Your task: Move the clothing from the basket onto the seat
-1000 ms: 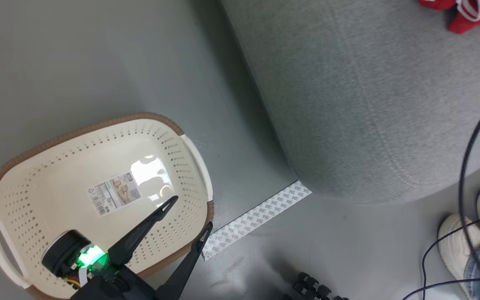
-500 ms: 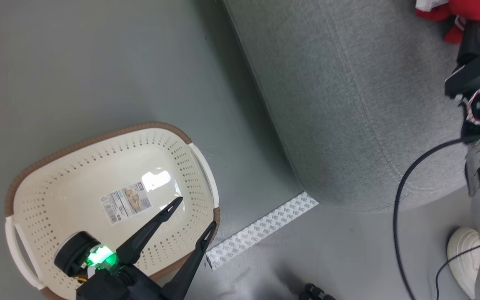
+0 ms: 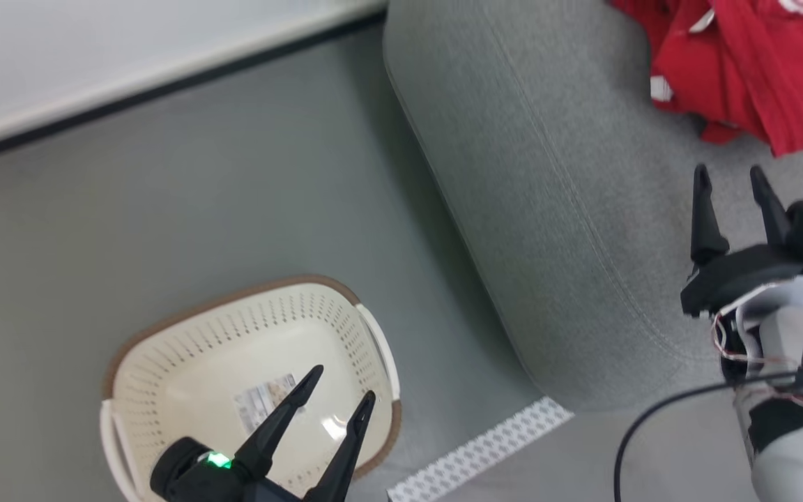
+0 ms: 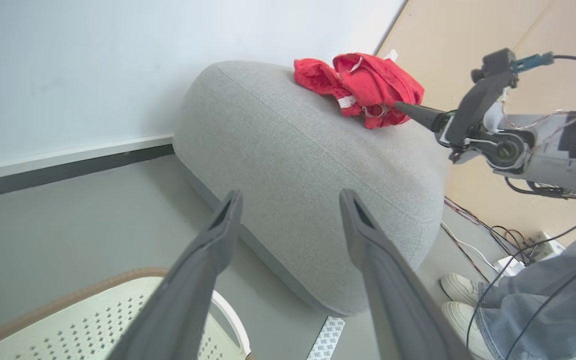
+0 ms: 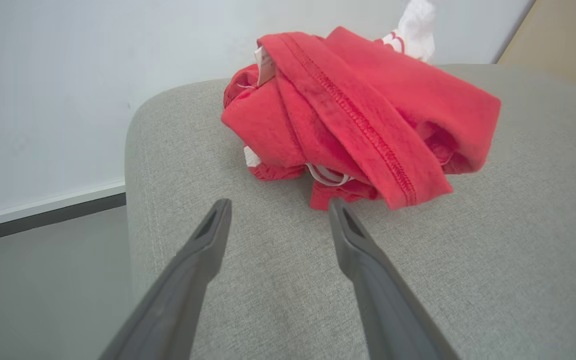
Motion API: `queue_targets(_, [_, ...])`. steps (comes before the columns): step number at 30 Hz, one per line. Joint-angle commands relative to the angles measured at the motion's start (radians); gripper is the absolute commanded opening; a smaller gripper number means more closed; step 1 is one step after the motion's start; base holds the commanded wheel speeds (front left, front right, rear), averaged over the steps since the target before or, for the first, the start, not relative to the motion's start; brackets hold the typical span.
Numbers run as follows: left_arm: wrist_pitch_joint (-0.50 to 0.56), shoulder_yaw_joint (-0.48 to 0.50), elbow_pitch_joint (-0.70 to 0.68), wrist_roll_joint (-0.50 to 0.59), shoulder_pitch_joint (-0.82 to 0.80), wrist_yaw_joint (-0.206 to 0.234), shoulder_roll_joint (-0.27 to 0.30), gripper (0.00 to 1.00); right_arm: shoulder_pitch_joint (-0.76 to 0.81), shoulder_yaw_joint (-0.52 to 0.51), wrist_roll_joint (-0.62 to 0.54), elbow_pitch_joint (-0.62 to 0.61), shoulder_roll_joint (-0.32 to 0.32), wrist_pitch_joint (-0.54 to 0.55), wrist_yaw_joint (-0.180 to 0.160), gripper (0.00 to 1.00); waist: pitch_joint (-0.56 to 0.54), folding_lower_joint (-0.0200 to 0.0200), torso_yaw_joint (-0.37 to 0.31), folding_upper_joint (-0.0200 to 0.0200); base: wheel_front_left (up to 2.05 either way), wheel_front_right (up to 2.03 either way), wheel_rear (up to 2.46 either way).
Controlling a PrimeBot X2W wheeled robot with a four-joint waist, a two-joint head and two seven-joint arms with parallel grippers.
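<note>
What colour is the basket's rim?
The basket has a brown rim, clearest in the head view.

The basket sits on the floor at the robot's left. The seat stands to its right and apart from it, and a strip of tape lies on the floor between their near ends. The clothing lies heaped on top of the seat, toward its far right. The left jaws hang over the basket's near right part. The right jaws are over the seat, in front of the clothing and near it. A wall stands behind the floor and the seat.
</note>
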Motion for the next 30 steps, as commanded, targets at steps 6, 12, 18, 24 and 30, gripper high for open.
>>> queue_targets(6, [-0.012, 0.072, 0.078, -0.067, 0.062, 0.041, -0.108, 1.0, 0.173, -0.052, 0.004, -0.118, 0.018, 0.012, 0.0, 1.0, -0.253, 0.0003, 0.179, 0.0001, 0.0, 0.0, 0.0])
queue_targets(12, [-0.012, 0.186, 0.134, -0.107, 0.115, 0.09, -0.161, 1.0, 0.329, -0.165, -0.036, -0.267, 0.1, 0.018, 0.0, 1.0, -0.366, 0.0003, 0.281, 0.0001, 0.0, 0.0, 0.0])
queue_targets(18, [-0.012, 0.276, 0.12, -0.137, 0.162, 0.117, -0.176, 1.0, 0.453, -0.206, -0.087, -0.389, 0.187, 0.022, 0.0, 1.0, -0.443, 0.0003, 0.376, 0.0001, 0.0, 0.0, 0.0])
queue_targets(24, [-0.012, 0.344, 0.122, -0.15, 0.198, 0.122, -0.177, 1.0, 0.548, -0.171, -0.072, -0.48, 0.208, 0.043, 0.0, 1.0, -0.478, 0.0003, 0.44, 0.0001, 0.0, 0.0, 0.0])
queue_targets(30, [-0.012, 0.382, 0.139, -0.116, 0.21, 0.131, -0.177, 1.0, 0.618, -0.122, -0.043, -0.524, 0.209, 0.048, 0.0, 1.0, -0.495, 0.0003, 0.476, 0.0001, 0.0, 0.0, 0.0])
